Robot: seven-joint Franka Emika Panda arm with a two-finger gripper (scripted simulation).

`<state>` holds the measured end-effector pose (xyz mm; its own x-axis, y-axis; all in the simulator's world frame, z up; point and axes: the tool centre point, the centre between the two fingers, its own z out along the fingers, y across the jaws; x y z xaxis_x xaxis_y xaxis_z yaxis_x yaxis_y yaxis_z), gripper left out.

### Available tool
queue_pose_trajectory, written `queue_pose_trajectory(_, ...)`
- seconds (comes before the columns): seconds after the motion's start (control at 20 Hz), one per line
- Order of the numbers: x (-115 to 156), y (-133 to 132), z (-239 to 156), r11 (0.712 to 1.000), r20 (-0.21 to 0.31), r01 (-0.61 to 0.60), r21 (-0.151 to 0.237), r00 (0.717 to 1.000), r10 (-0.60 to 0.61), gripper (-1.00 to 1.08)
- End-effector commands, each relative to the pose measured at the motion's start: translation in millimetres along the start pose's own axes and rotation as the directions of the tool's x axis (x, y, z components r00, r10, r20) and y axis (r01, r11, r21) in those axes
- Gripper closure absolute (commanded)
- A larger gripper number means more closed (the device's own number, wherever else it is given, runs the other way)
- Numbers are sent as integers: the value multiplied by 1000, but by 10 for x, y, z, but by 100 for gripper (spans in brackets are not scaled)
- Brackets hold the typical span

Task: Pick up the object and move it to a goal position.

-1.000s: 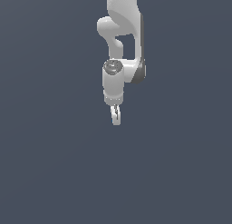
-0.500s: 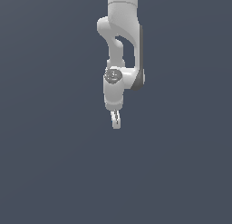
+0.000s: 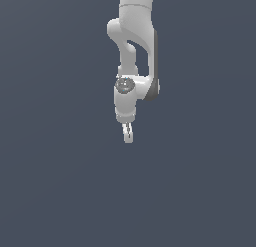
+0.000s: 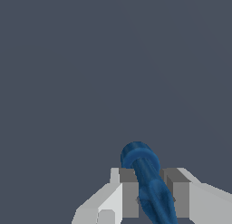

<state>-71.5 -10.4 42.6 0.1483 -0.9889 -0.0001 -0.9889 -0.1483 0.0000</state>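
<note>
In the wrist view a dark blue elongated object (image 4: 147, 180) with a rounded end sits between my two white fingers, and my gripper (image 4: 152, 191) is shut on it. In the exterior view the white arm hangs down from the top, and my gripper (image 3: 128, 133) points downward over the plain grey ground. The blue object does not show there; the fingers hide it.
A uniform dark grey surface (image 3: 60, 181) fills both views. No other object or edge shows.
The wrist and gripper have shifted a little lower, with the upper arm links leaning further in. The jaws stay shut.
</note>
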Motion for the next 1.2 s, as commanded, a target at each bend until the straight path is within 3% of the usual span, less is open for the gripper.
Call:
queue_pose_trajectory(0.0,0,0,2,1000,0,0,0,1000,0,108)
queue_pose_trajectory(0.6,-80,27,-186,1000,0,0,0,1000,0,108)
queue_pose_trajectory(1.15,-391,134,-932,1000,1,-1,0,1000,1,108)
